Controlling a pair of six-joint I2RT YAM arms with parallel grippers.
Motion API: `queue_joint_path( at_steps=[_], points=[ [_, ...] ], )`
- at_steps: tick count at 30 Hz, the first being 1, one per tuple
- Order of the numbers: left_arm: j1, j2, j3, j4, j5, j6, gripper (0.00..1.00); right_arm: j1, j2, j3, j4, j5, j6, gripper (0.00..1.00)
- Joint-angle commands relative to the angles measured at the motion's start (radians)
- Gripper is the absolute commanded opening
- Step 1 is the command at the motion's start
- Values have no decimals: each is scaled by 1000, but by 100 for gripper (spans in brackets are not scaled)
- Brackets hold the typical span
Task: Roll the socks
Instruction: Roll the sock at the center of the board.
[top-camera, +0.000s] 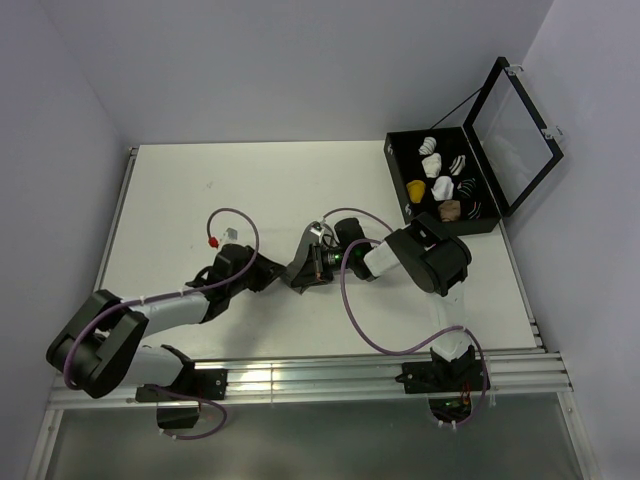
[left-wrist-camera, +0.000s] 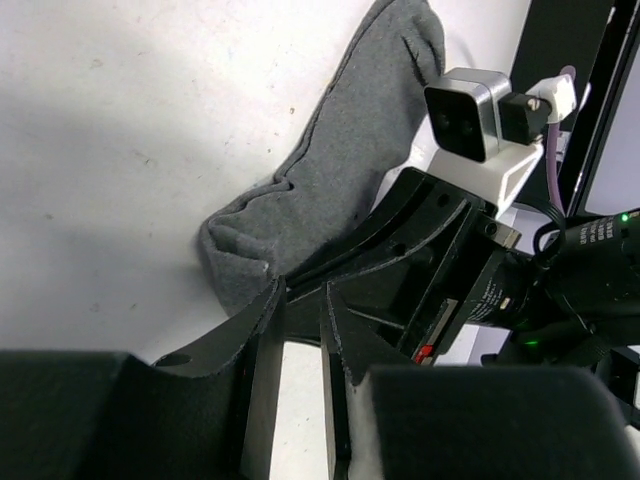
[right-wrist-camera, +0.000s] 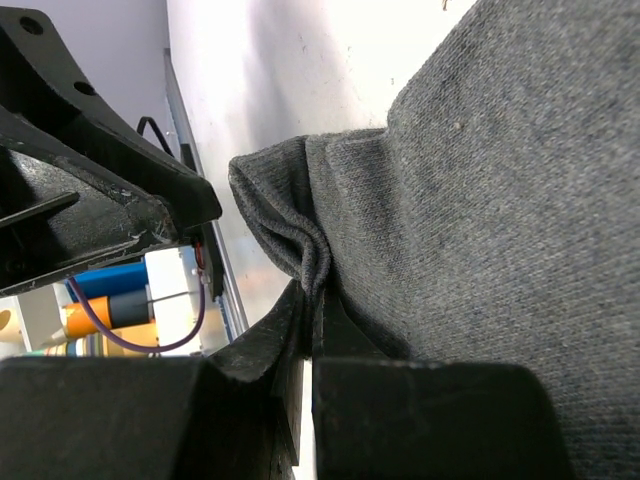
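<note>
My left tool (left-wrist-camera: 302, 300), tips narrowly apart, meets the grey sock's (left-wrist-camera: 340, 170) bunched end on the tabletop (top-camera: 200, 200); my right tool (right-wrist-camera: 312, 300) clamps a fold; sock lengthwise runs away, rightward; beyond, open black case (top-camera: 425, 132) holds sock bundles (top-camera: 445, 186).

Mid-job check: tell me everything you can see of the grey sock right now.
The grey sock is plain knitted fabric, slightly fuzzy. It lies mostly flat and lengthwise on the white table, not rolled. One end is bunched into wrinkles, and the right gripper is shut on a pinched fold there. The left gripper sits close beside that end, jaws slightly apart, nothing seen between them; whether it touches the fabric is unclear.
</note>
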Motion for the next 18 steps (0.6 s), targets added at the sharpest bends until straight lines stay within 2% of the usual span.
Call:
queue_joint_path(
  at_steps=[1,11,14,18],
  points=[
    [-4,24,-4,85,8,22,25,-4,29,13,-65,40,-40,0],
    [-4,185,22,168,8,28,24,-4,7,17,-107,52,-66,1],
    [-4,225,22,183,14,18,24,-4,-26,19,-158,75,-106,6],
    [-6,245,25,167,17,19,22,-1,-114,17,-252,141,-190,22]
  ],
)
